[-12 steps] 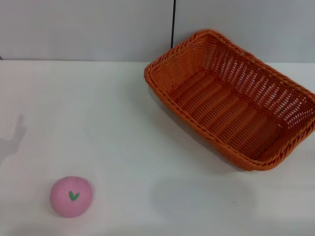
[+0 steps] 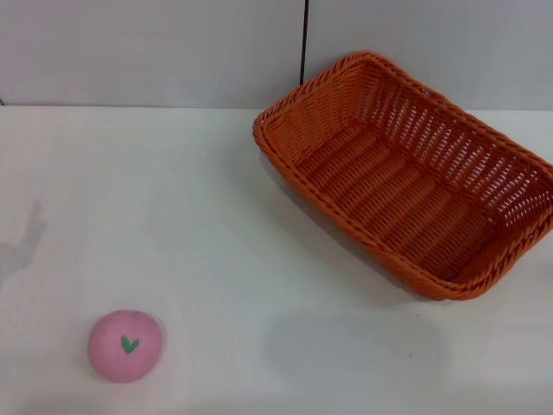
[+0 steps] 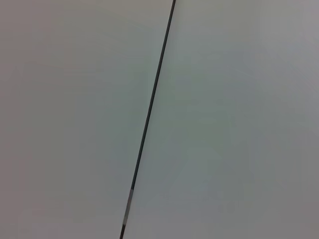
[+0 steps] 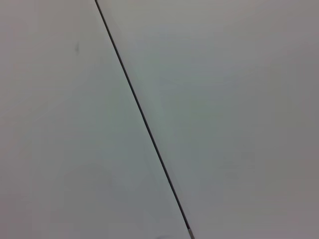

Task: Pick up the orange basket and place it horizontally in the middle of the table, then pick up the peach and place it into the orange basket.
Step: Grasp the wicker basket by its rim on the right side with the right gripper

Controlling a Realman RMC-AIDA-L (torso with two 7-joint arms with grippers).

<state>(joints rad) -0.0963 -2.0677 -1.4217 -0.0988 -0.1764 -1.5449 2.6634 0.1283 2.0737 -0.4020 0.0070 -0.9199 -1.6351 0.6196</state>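
The orange basket [image 2: 406,169] rests on the white table [image 2: 216,216] at the back right, turned at a slant with its open side up and nothing inside. The pink peach [image 2: 125,345] with its green leaf mark sits alone near the front left. Neither gripper shows in the head view; only a faint shadow falls at the table's left edge. Both wrist views show just a pale wall with a thin dark seam.
A grey wall [image 2: 155,52] with a dark vertical seam [image 2: 304,43] runs behind the table's far edge. The basket's right end reaches the head view's right border.
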